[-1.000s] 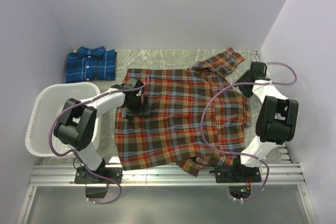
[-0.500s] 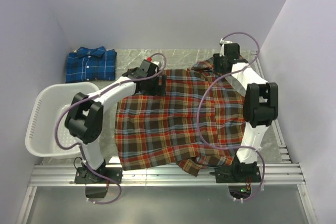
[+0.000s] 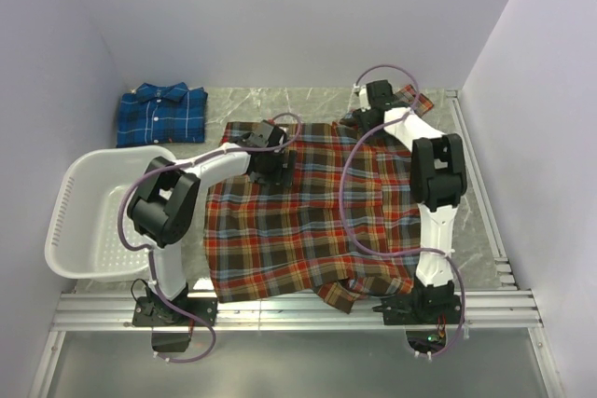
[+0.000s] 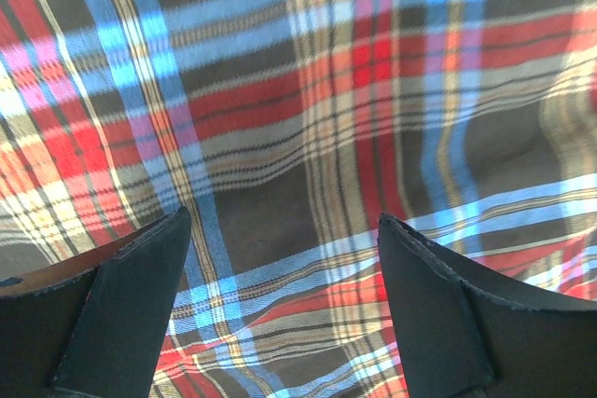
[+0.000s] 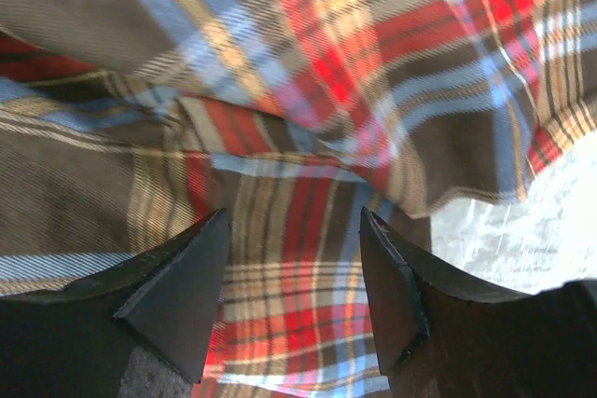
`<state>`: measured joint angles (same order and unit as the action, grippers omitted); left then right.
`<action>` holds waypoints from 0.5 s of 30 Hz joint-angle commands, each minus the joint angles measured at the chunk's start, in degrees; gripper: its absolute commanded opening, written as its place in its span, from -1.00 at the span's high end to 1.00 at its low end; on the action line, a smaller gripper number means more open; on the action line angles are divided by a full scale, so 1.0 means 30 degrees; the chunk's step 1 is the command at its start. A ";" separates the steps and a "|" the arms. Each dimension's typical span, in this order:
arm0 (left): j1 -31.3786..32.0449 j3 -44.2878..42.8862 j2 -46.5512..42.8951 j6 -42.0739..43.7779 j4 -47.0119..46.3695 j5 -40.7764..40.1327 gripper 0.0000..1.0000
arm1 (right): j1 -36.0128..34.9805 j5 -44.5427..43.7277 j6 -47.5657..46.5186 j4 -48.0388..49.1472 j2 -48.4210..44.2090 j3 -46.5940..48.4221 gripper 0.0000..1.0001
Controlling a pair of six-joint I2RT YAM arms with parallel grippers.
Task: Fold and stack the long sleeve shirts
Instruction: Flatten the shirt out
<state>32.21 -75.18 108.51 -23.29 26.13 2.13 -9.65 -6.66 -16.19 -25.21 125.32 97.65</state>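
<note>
A white slotted basket [image 3: 89,221] is seen at the near left of the bench [image 3: 280,102]. A blue plaid shirt [image 3: 161,115] is laid folded at the far left corner, well apart from both arms.

The left arm is bent at the elbow just beside the basket, and its forearm is stretched rightward over the red-orange plaid shirt [image 3: 317,221], which is spread across the middle of the bench. The left gripper [image 3: 271,167] is pointed down at the shirt's far left part. In the left wrist view its jaws are shown wide apart, with only flat cloth below them. Whether the fingertips [image 4: 159,249] touch the cloth cannot be told.

The right arm is extended straight away from its base along the shirt's right side, so a strip of cloth is hidden beneath it. The right gripper [image 3: 371,109] is held over the far right of the shirt, near a sleeve [image 3: 410,100] angled toward the back wall. Its jaws are parted above rumpled folds, and nothing is clamped. The collar region is hard to make out behind the gripper and its purple cable [image 3: 359,184].
</note>
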 commanded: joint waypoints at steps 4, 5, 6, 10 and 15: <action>0.0163 0.1618 0.0070 -0.0468 0.0107 -0.0387 -0.75 | -0.0680 -0.2672 -0.1431 -0.0824 0.1556 0.1698 -0.30; 0.0163 0.1795 0.0042 -0.0528 0.0253 -0.0388 -0.75 | -0.0738 -0.3022 -0.1431 -0.0854 0.1848 0.1757 -0.30; 0.0134 0.1971 0.0012 -0.0528 0.0371 -0.0330 -0.75 | -0.0738 -0.3287 -0.1460 -0.0854 0.1967 0.1874 -0.30; 0.0163 0.2908 -0.0134 -0.0674 0.0811 -0.0183 -0.74 | -0.0680 -0.5070 -0.1636 -0.0562 0.2581 0.2284 -0.30; 0.0134 0.3934 -0.0544 -0.0821 0.0958 -0.0037 -0.74 | -0.0330 -0.6452 -0.1520 -0.0532 0.3666 0.3455 -0.29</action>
<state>32.45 -67.64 105.82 -24.10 22.72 1.26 -12.08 -20.88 -20.27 -26.04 133.03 105.43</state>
